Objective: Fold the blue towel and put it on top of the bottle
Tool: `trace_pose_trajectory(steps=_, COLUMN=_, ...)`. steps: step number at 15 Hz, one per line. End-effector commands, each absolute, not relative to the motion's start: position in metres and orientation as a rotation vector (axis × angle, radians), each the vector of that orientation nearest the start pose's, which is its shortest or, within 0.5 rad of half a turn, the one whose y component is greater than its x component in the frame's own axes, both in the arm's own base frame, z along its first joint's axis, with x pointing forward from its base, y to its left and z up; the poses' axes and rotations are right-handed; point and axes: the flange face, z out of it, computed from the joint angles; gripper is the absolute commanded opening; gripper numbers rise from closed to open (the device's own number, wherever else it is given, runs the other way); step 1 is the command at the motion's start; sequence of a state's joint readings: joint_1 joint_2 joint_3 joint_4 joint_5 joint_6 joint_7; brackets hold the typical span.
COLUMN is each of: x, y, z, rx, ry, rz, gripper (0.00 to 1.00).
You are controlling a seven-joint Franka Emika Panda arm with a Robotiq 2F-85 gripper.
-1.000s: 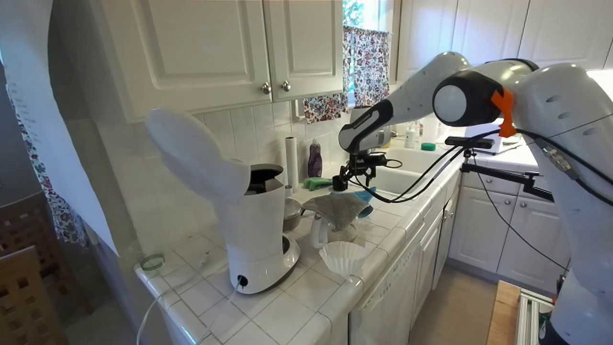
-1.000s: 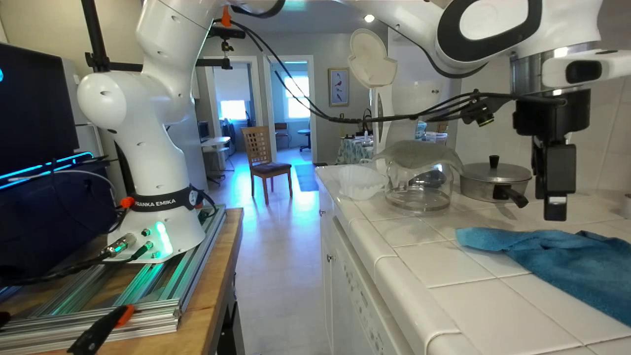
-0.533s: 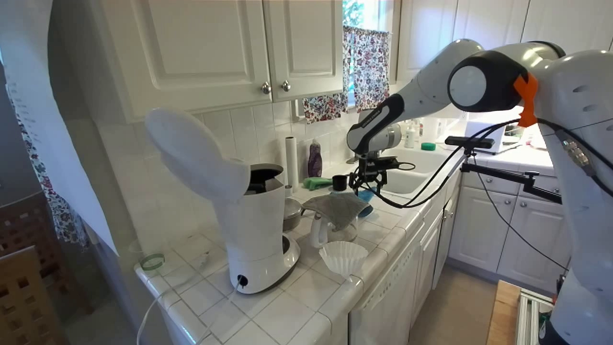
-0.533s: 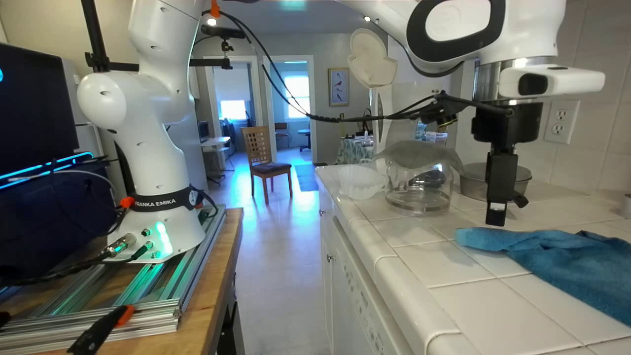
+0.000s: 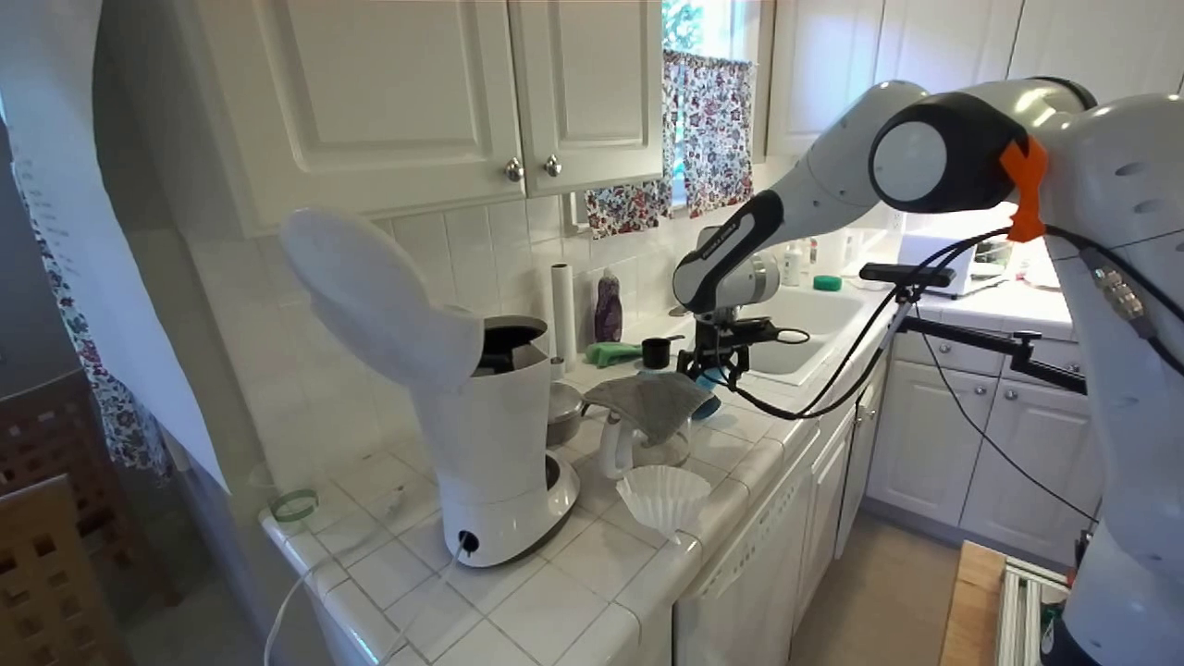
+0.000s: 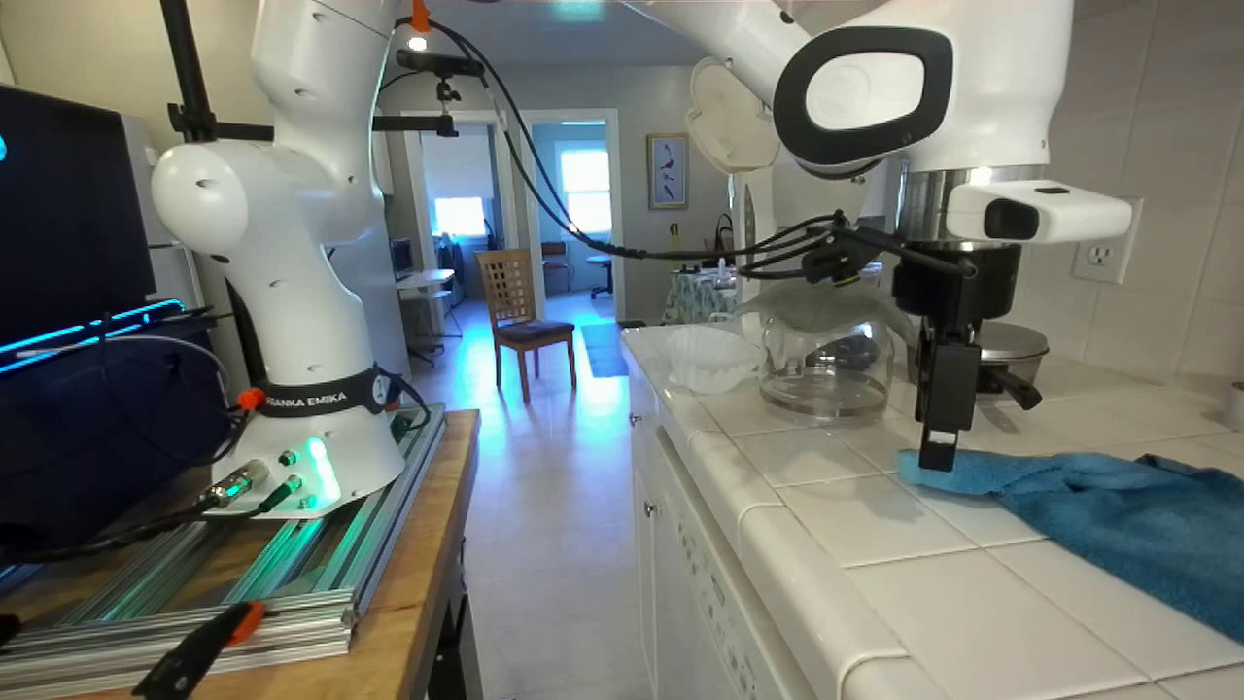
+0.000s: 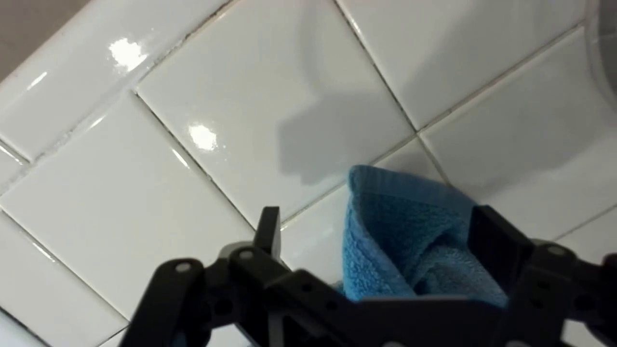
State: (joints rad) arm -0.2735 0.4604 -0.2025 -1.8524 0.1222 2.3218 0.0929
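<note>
The blue towel (image 6: 1137,530) lies rumpled on the white tiled counter (image 6: 904,574), on the near side of the glass pot (image 6: 826,379) and apart from it, as seen in an exterior view. A hemmed corner of the towel shows in the wrist view.

The claw (image 7: 377,230) points down over the end of the towel closest to the pot. Its jaws stand wide apart, and the towel's corner shows between them in the wrist view. Contact between claw and towel cannot be determined.

The pot stands upright on the counter. A grey cloth (image 5: 652,407) drapes over its top and hangs down at the edges, in both exterior views. A paper coffee filter (image 6: 714,360) sits just beside the pot, toward the front edge of the counter. A lidded metal pan (image 6: 1016,342) is near the pot, toward the tiled wall (image 6: 1191,311); the claw partly covers the pan in an exterior view.

In that view, the white coffee maker (image 6: 761,199) stands beyond the pot with its lid (image 6: 734,112) raised. Across the floor (image 6: 549,467), well beyond the pot, stands a wooden chair (image 6: 505,287).
</note>
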Motion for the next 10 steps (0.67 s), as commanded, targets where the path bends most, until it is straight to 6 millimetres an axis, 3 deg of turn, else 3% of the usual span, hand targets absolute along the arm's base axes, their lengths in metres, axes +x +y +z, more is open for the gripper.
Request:
trace_pose_trajectory(steps=1, x=0.573, y=-0.278, z=0.276, rx=-2.969, ry=0.897, rz=-0.077, gripper=1.00)
trace_pose_trajectory(steps=2, x=0.574, y=-0.276, z=0.274, rx=-2.971, ry=0.885, rz=-0.076, gripper=0.84)
trace_pose_trajectory(steps=3, x=0.575, y=-0.274, z=0.273, rx=-2.973, ry=0.872, rz=-0.072, gripper=0.74)
trace_pose_trajectory(steps=10, x=0.577, y=-0.270, z=0.264, rx=-2.985, ry=0.852, rz=-0.036, gripper=0.24)
